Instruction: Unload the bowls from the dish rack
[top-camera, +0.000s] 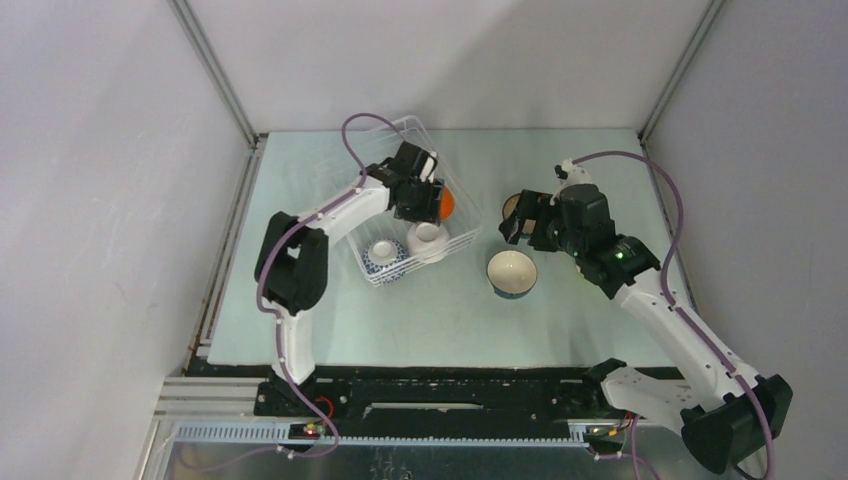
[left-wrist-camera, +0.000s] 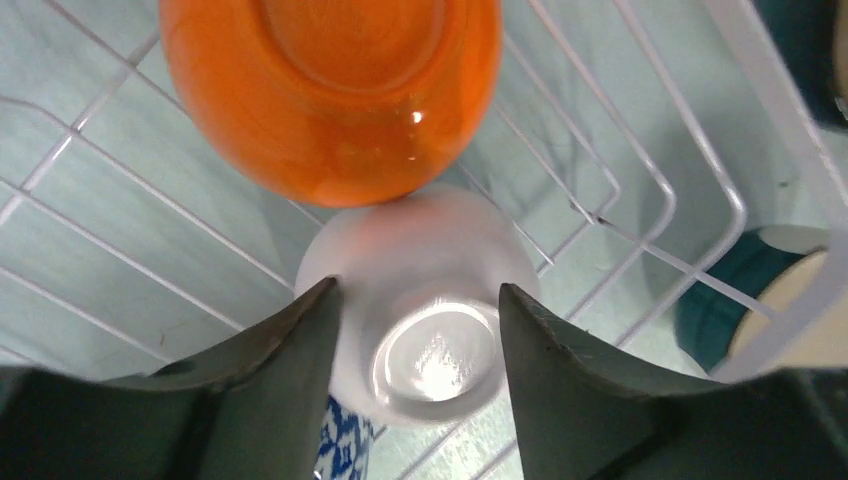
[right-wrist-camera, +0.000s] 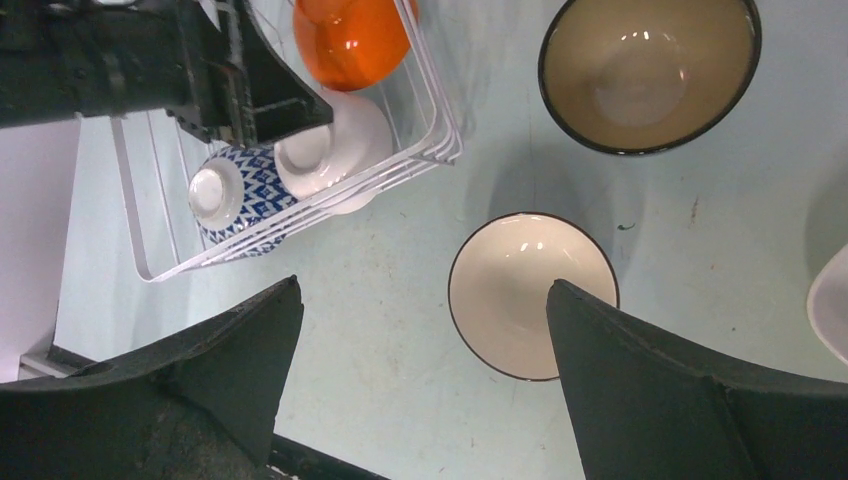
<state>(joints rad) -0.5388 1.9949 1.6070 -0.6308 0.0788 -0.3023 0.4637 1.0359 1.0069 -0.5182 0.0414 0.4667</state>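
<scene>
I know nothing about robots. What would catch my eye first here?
The bright orange bowl lying in the white dish rack, near the middle of the overhead view, stands out most. Just beside it, the left pincer straddles an upturned white bowl. To the right, the open right pincer hovers by a cream-lined bowl on the table.

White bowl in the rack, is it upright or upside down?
Upside down: the white bowl's foot ring faces up toward the camera, inside the dish rack, beside the orange bowl.
</scene>
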